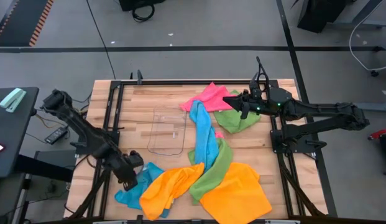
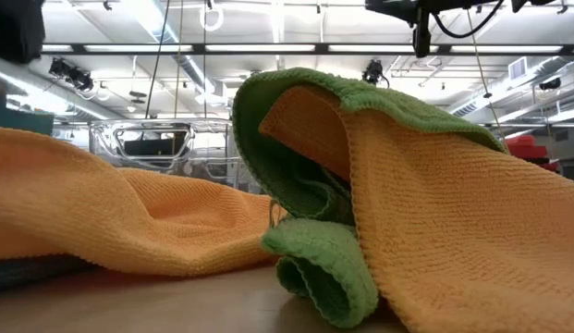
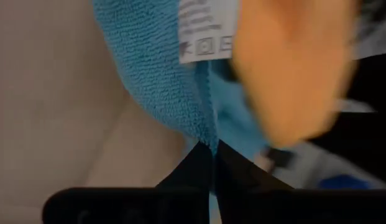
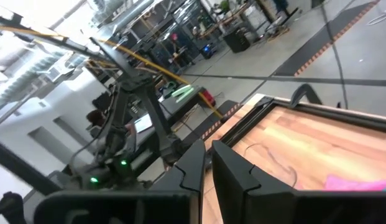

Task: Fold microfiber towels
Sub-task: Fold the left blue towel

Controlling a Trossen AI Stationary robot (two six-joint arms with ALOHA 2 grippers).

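Left gripper point(image 1: 132, 177) at table's point(image 1: 143, 99) 7 o'clock, clamped on blue towel point(image 3: 161, 81) edge, likely to drag it clear of orange towel point(image 1: 171, 186). Right gripper point(image 1: 237, 99) at 1 o'clock, closed, empty, waiting above heap.

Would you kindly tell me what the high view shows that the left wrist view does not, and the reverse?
Only the high view shows the whole table: the pink towel, the green towel, a second green towel, the clear plastic tray, and the right pincer raised above the far towels. Only the left wrist view shows a white care label on the blue towel, and the fingers shut on that towel's edge. Both show the left pincer, the blue towel and an orange towel.
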